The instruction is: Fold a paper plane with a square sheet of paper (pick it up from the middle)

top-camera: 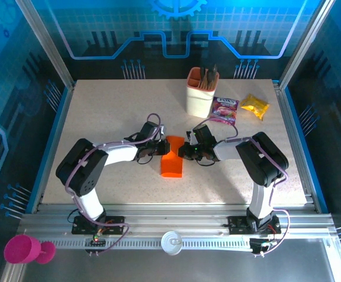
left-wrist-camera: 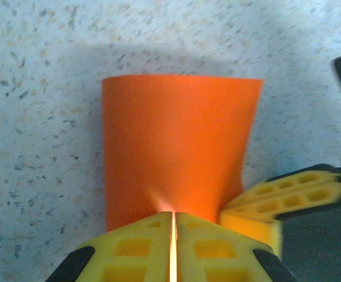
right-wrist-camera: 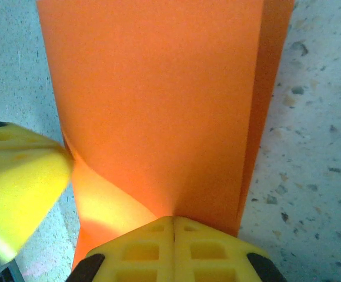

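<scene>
At the middle of the speckled table (top-camera: 100,111), the doubled-over square sheet of paper (top-camera: 171,160) sits between both arms, the left gripper (left-wrist-camera: 173,249) slightly open at one edge and the right gripper (right-wrist-camera: 173,238) clamped tight on the opposite edge.

One orange paper sheet (top-camera: 171,163), one holder cup (top-camera: 198,98), two snack packets (top-camera: 224,109) (top-camera: 256,106), one pink goblet (top-camera: 22,249)
</scene>
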Robot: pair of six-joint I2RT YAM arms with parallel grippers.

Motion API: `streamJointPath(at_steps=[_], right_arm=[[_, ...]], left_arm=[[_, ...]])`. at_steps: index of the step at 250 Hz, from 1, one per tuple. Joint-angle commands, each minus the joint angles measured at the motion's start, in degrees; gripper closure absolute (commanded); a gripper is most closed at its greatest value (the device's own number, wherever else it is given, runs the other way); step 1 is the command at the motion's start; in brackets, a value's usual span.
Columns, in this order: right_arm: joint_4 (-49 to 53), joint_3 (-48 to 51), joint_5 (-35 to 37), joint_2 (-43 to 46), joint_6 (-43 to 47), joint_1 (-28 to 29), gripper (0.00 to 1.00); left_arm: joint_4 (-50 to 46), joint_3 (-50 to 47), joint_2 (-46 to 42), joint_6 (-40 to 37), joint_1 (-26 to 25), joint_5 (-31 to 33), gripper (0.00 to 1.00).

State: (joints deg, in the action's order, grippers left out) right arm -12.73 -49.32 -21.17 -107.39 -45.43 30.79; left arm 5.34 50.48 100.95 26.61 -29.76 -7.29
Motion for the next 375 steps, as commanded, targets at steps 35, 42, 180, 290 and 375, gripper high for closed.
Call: streamJointPath(at_steps=[35, 42, 180, 290, 375], right_arm=[[1.92, 1.82, -0.11, -4.05, 0.72, 0.68, 1.0], [1.92, 1.83, -0.17, -4.1, 0.74, 0.68, 1.0], [2.71, 1.95, -0.01, -4.33, 1.66, 0.42, 1.0], [3.32, 1.89, -0.11, -4.57, 2.19, 0.13, 1.0], [3.14, 1.99, -0.06, -4.97, 2.36, -0.11, 1.0]], left_arm=[[3.24, -3.34, 3.29, -0.01, 0.13, 1.62, 0.9], [3.32, -3.58, 3.29, 0.1, 0.17, 1.66, 0.9], [-2.72, 5.19, -0.66, -1.14, 1.46, -0.25, 0.9], [2.56, 1.92, 7.65, -0.28, 2.44, 2.71, 0.92], [-0.59, 4.97, 1.52, -0.3, 2.51, 0.83, 0.91]])
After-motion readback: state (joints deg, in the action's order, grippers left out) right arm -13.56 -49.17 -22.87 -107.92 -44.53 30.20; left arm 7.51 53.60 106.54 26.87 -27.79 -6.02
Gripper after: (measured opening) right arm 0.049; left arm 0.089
